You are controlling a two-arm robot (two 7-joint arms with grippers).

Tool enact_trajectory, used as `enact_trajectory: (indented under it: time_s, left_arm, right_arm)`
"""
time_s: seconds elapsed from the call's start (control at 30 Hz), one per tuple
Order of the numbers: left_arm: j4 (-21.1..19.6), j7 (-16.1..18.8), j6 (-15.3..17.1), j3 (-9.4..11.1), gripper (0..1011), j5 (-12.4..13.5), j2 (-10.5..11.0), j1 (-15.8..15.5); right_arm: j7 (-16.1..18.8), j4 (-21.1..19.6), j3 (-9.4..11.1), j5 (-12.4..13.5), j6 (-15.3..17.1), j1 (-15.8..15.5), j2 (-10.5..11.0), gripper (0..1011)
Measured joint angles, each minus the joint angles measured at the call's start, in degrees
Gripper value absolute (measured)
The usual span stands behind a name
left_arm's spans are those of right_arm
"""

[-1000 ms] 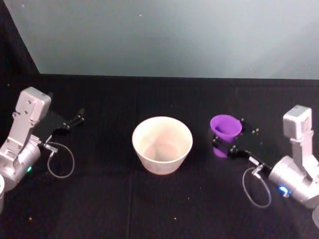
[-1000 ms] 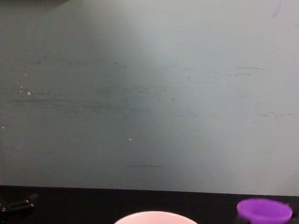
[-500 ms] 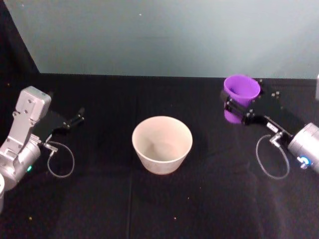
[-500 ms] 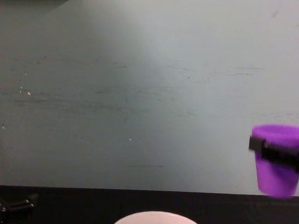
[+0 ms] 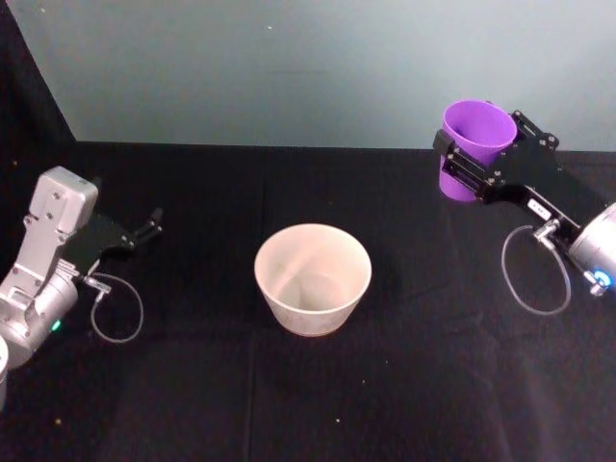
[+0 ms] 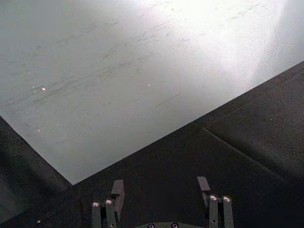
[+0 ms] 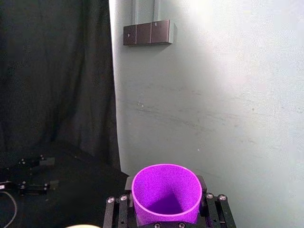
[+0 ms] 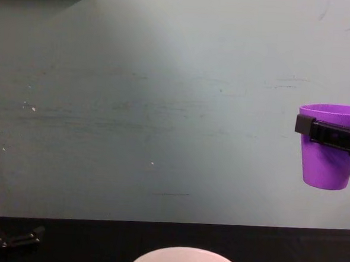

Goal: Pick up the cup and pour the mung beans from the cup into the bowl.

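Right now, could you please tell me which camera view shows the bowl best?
The head view: it shows the whole bowl from above, inside included. The chest view catches the top of its rim; the right wrist view, a sliver.

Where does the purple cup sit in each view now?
Head view: cup upper right, held in the right gripper.
Chest view: cup at right edge, mid-height.
Right wrist view: cup bottom centre, between the jaws.
Left wrist view: parked left gripper facing the wall.
Shared landmark: pale wall.
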Motion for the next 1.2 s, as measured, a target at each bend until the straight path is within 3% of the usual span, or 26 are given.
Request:
enact_trajectory:
  time_s: [1.2]
  left_arm:
    - [0.0, 0.0, 0.0, 0.0, 1000, 0.0, 0.0, 0.0]
  right_arm:
    - [0.0, 0.1, -0.1, -0.3, 0.0, 0.0, 0.0, 743]
